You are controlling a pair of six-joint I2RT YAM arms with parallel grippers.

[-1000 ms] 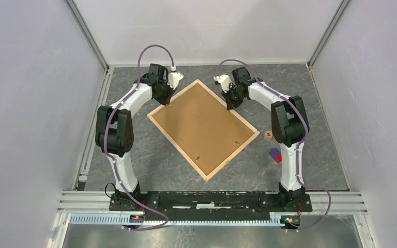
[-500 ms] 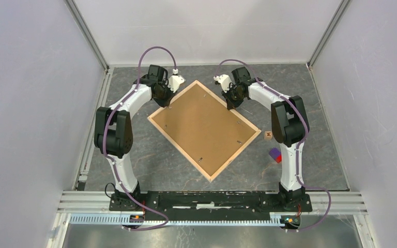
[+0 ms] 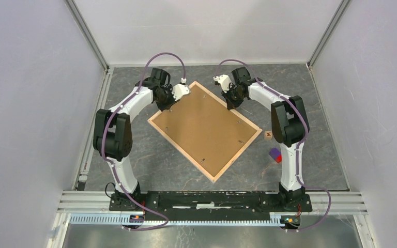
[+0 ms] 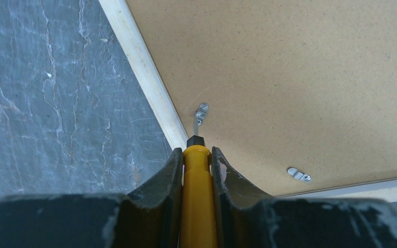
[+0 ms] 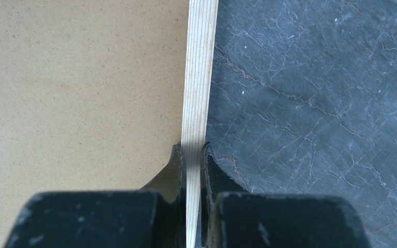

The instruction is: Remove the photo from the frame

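The frame [image 3: 205, 129] lies face down on the grey table, turned diagonally, with pale wood edges around a brown fibreboard back. My left gripper [image 3: 167, 107] is shut on a yellow screwdriver [image 4: 198, 196]; its thin tip touches a small metal clip [image 4: 201, 112] by the frame's left edge [image 4: 150, 82]. A second clip [image 4: 299, 174] lies to the right. My right gripper [image 3: 231, 105] is shut on the frame's upper right wood edge [image 5: 198, 93], one finger on each side. The photo is hidden under the backing.
A small wooden block [image 3: 268, 136] and a purple and red block [image 3: 275, 154] lie on the table right of the frame. White walls with metal rails close in the table on three sides.
The left gripper has turned with the screwdriver, over the frame's upper left edge. The frame has turned slightly. The right gripper has kept its hold.
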